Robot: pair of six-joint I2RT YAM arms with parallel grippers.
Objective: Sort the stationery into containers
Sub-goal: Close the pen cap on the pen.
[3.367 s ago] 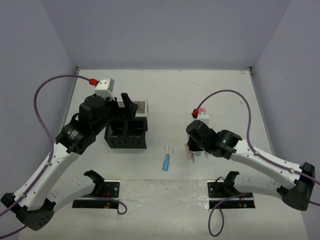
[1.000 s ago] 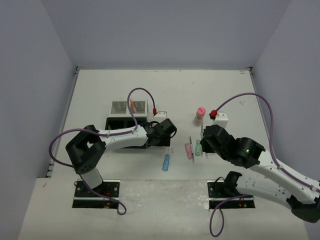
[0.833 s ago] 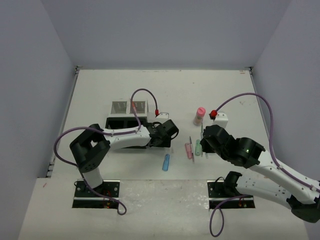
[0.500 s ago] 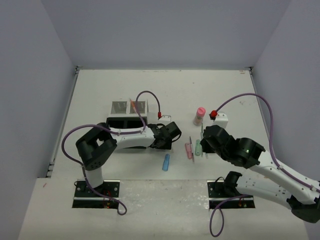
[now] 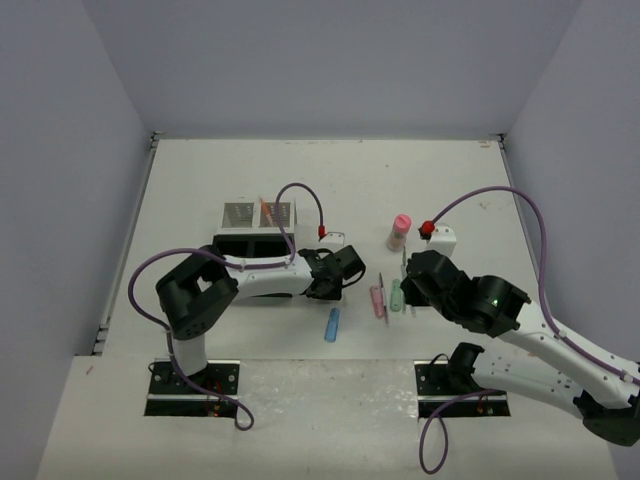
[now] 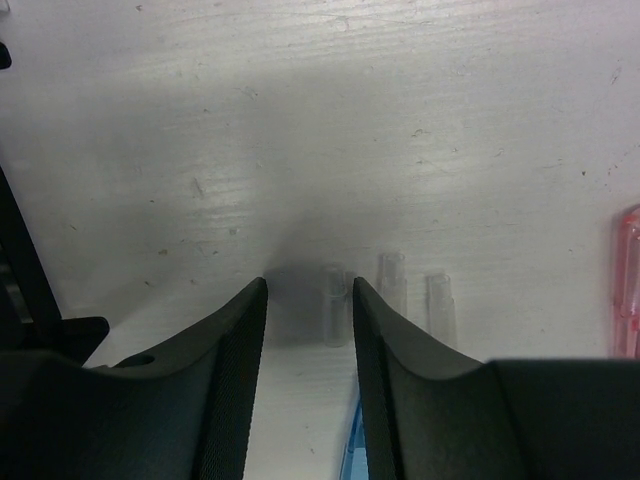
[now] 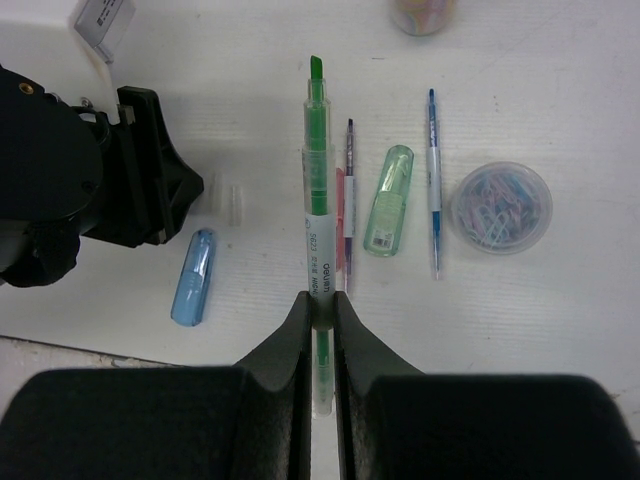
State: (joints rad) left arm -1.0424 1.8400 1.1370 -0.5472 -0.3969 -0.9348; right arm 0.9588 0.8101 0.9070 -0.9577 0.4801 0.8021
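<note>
Green highlighter [image 7: 315, 190], clamped in right pincer [image 7: 320, 300]

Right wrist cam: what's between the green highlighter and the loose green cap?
Right wrist view: a thin grey-purple pen and a translucent pink pen lie side by side between the uncapped green highlighter and the translucent green cap.

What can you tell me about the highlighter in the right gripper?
The highlighter is a slim pen with a green and clear-white barrel, a printed label and a bare green tip pointing away from the wrist camera. The right gripper is shut on its rear half, and the tail shows between the fingers. It runs alongside a pink pen. It is lifted off the table.
</note>
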